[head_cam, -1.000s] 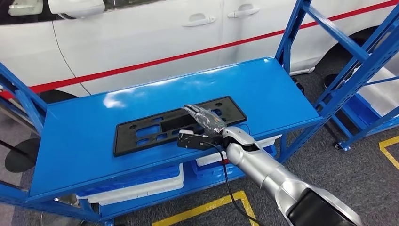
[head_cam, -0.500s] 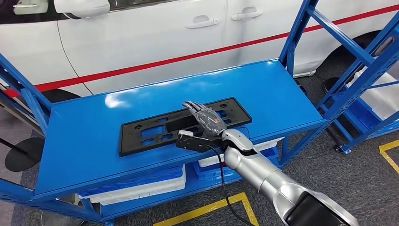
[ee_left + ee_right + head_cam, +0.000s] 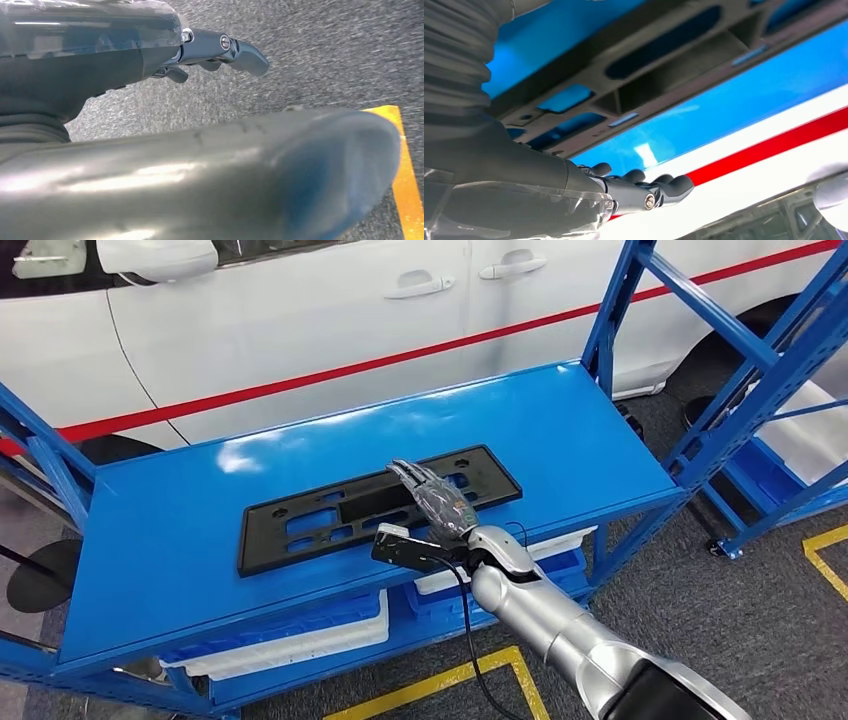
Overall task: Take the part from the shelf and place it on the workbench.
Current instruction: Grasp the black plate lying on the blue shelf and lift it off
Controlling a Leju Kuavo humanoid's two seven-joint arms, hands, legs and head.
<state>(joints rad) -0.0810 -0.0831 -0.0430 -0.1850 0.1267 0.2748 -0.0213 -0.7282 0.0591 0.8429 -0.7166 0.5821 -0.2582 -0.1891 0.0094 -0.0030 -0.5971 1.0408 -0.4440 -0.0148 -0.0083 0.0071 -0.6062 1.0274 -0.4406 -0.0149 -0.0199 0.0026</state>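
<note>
The black plastic part (image 3: 378, 507) lies flat at the centre of the blue shelf (image 3: 180, 540), mid-frame in the head view, thin and wide, so a grasp at one spot could let it tip or slide off the front edge. The right hand (image 3: 432, 498) reaches over its near right portion, fingers stretched nearly straight and holding nothing. The left hand (image 3: 150, 45) hangs over the floor, empty, fingers loosely extended.

Bright even light; glare patch on shelf (image 3: 236, 455); wrist views blurred close up.

Right hand (image 3: 437, 502) slightly nearer part (image 3: 300, 525)
</note>
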